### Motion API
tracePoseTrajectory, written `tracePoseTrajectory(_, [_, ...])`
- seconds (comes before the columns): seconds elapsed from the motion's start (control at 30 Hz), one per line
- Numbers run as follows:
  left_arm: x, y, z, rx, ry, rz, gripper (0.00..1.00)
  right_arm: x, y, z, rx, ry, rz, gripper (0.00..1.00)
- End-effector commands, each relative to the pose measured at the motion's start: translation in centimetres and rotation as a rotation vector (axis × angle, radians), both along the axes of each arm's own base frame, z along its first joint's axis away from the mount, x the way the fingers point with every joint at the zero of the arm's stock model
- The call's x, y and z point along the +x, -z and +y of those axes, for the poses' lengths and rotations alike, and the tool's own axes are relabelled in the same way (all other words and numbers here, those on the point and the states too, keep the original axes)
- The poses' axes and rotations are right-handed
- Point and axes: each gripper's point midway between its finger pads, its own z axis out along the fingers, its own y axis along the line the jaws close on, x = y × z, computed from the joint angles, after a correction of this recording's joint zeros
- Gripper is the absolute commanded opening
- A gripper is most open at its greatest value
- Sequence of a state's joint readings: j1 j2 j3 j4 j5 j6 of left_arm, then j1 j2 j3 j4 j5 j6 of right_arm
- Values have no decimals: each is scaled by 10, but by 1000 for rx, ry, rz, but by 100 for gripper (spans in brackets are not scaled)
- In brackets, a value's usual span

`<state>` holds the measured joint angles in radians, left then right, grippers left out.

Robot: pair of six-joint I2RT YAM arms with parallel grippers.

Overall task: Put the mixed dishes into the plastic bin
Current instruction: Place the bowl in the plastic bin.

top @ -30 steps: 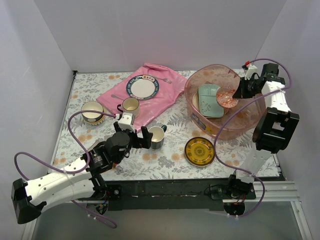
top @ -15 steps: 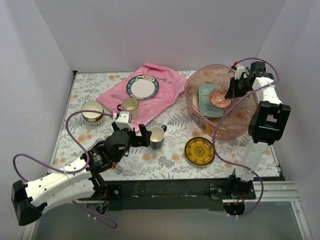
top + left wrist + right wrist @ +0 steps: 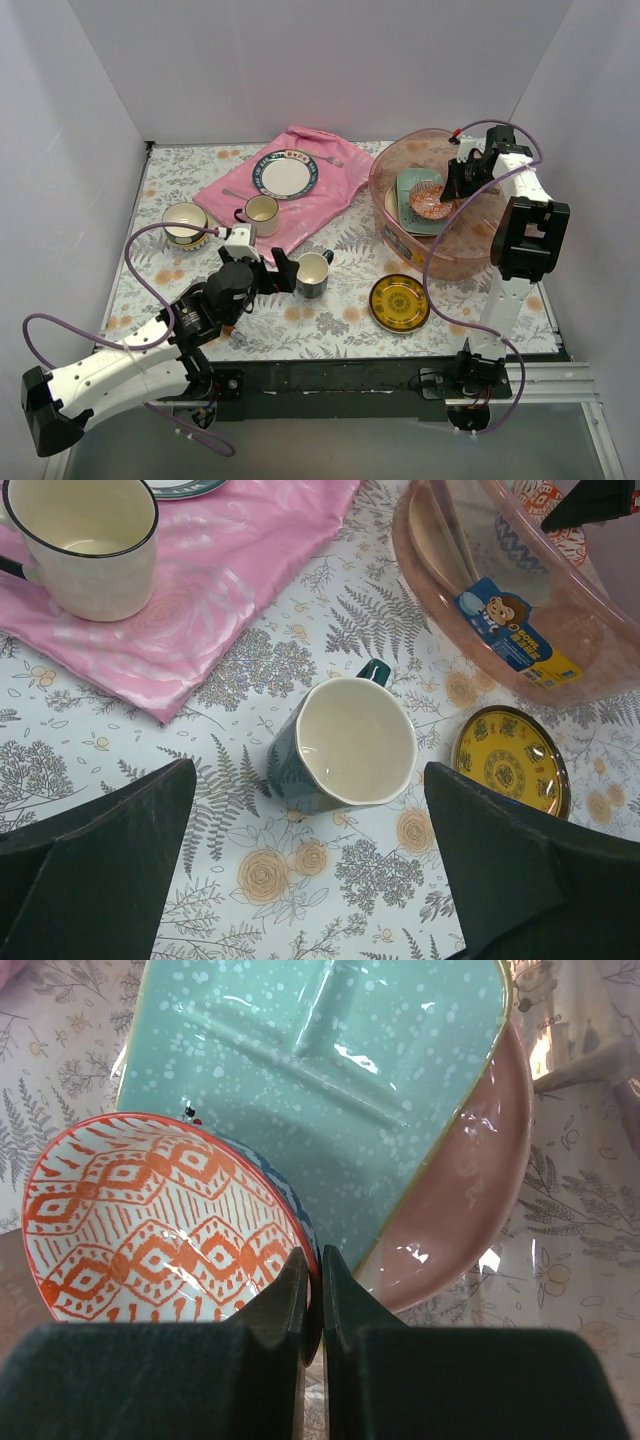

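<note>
Blue sticker (image 3: 506, 630) on plastic bin (image 3: 600, 655), print too blurred to read

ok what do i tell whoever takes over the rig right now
Right gripper: jaws shut on the rim of the patterned bowl, held tilted over the pale green tray inside the plastic bin; not yet released.
Left gripper: jaws wide open, hovering over the dark mug, not touching it.
Done: the tray and the pink plate under it are in the bin.
To do: release the bowl, then bin the dark mug, yellow plate, cream bowl, and the cream mug and blue-rimmed plate on the pink cloth.
</note>
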<state>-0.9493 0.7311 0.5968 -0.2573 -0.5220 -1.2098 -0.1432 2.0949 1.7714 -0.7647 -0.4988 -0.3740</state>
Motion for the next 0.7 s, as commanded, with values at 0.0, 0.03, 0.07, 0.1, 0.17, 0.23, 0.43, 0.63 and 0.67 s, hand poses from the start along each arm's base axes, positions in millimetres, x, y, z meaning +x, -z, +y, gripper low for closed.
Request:
tracePoseTrajectory(0.0, [-1, 3, 6, -15, -22, 15, 98, 10, -16, 7, 16, -19, -41, 11])
tracePoseTrajectory(0.03, [-1, 4, 6, -18, -24, 20, 98, 11, -15, 7, 15, -18, -40, 12])
tracePoseTrajectory(0.07, [-1, 4, 6, -22, -21, 23, 98, 11, -13, 7, 15, -18, -37, 13])
tracePoseTrajectory(0.1, [-1, 5, 4, -23, -15, 28, 98, 11, -11, 7, 15, -16, -31, 15])
tracePoseTrajectory(0.17, [-1, 4, 3, -32, -12, 31, 98, 12, -9, 7, 14, -16, -28, 16])
tracePoseTrajectory(0.23, [0, 5, 2, -37, -7, 40, 98, 11, -7, 6, 12, -14, -22, 18])
tracePoseTrajectory(0.43, [0, 6, 1, -71, 1, 71, 98, 11, -11, 7, 14, -17, -29, 30])
tracePoseTrajectory(0.63, [1, 0, 6, -115, -8, 90, 98, 10, -26, 5, -3, -20, -65, 58])
tracePoseTrajectory(0.67, [1, 0, 6, -119, -2, 95, 98, 10, -36, 4, -11, -16, -88, 61])
